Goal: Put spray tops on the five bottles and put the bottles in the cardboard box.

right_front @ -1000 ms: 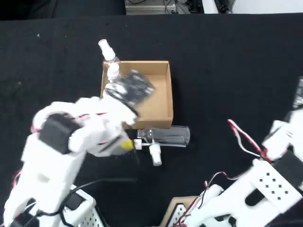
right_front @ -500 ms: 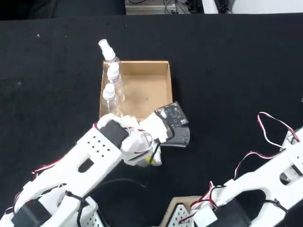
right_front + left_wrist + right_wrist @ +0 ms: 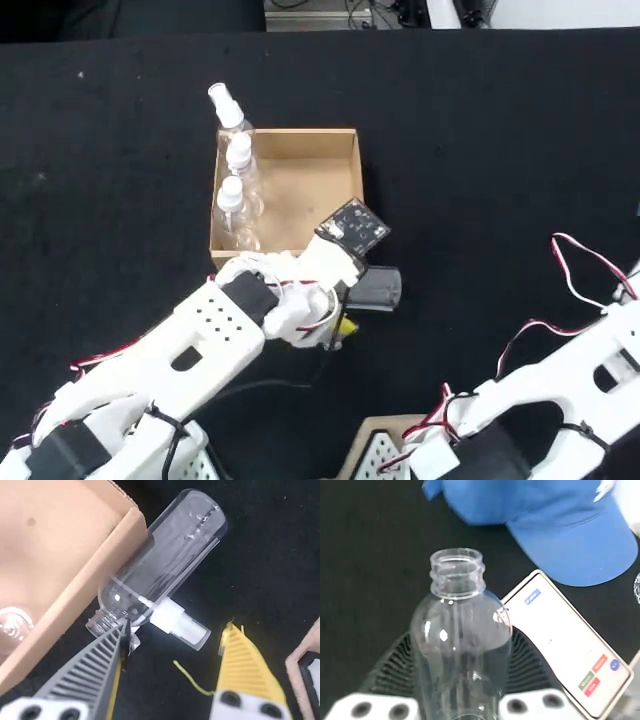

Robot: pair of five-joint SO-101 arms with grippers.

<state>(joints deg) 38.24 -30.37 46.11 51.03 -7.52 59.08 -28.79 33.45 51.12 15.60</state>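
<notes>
Spray top (image 3: pixel 180 624) lies loose between the tips of the wide-open, empty left gripper (image 3: pixel 176 630), beside the neck of a capless bottle (image 3: pixel 170 555) lying lengthwise along the cardboard box's (image 3: pixel 75 580) outer wall.

White plastic left arm (image 3: pixel 200 345) dotted with holes; white right arm (image 3: pixel 590 375) trailing red-and-white cables (image 3: pixel 583 248); left gripper (image 3: pixel 177 626) ribbed grey and yellow

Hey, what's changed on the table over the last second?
The left gripper left the cardboard box and swung to its near side; its open jaws now straddle the loose spray top beside the lying bottle. The right arm shifted at the table's edge. Box, lying bottle and the bottle in the box's back left corner stayed put.
</notes>
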